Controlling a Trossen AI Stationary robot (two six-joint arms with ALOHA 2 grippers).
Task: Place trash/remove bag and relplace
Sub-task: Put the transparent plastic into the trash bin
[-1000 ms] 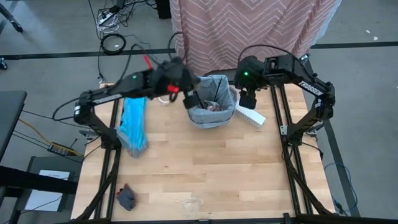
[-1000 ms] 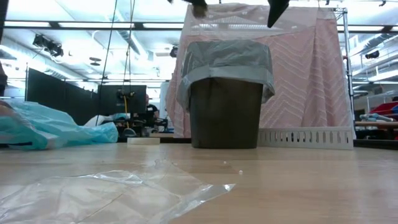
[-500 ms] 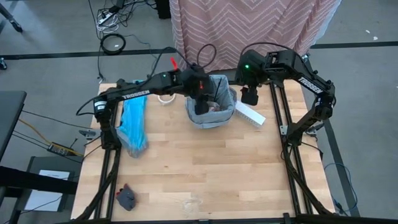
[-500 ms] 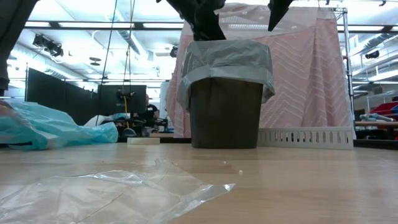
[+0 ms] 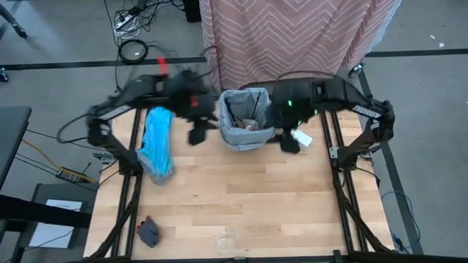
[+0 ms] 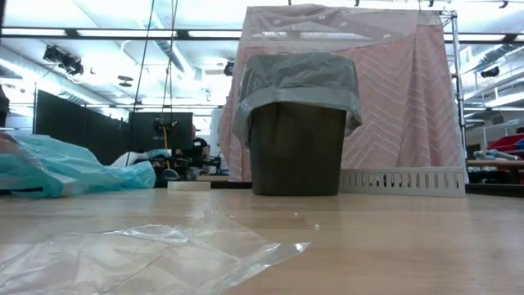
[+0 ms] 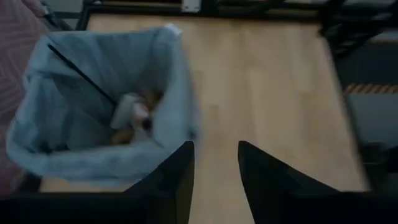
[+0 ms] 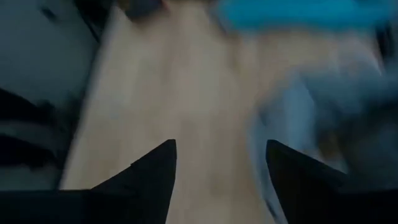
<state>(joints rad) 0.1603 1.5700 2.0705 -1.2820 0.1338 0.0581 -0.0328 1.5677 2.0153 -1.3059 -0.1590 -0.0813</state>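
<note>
A wooden desk (image 5: 241, 197) seen from above, described from left to right; at the near left corner lies a small dark grey object (image 5: 148, 231); along the left side lies the crumpled turquoise-blue bag (image 5: 156, 143), which also shows at the left edge of the low view (image 6: 74, 172); just right of it the left gripper (image 5: 197, 133) hangs above bare wood, beside the bin and apart from it, its fingers (image 7: 180, 180) standing apart with nothing between them; near the back centre stands the dark bin (image 6: 296, 147), lined with the light grey bag (image 5: 246, 135), whose edge folds down over the rim (image 6: 296, 86); inside the bag lies the trash (image 7: 134, 118), pale and brown crumpled bits with a thin dark stick leaning across the opening; right of the bin the right gripper (image 5: 290, 143) hovers high, close to the bag's outer side, its fingers (image 8: 152, 174) spread wide and empty; a long white box (image 6: 403, 181) lies behind it by the bin; at the near edge of the desk a sheet of clear plastic (image 6: 147, 254) lies flat; a pink patterned cloth (image 5: 300, 36) hangs behind the desk.
</note>
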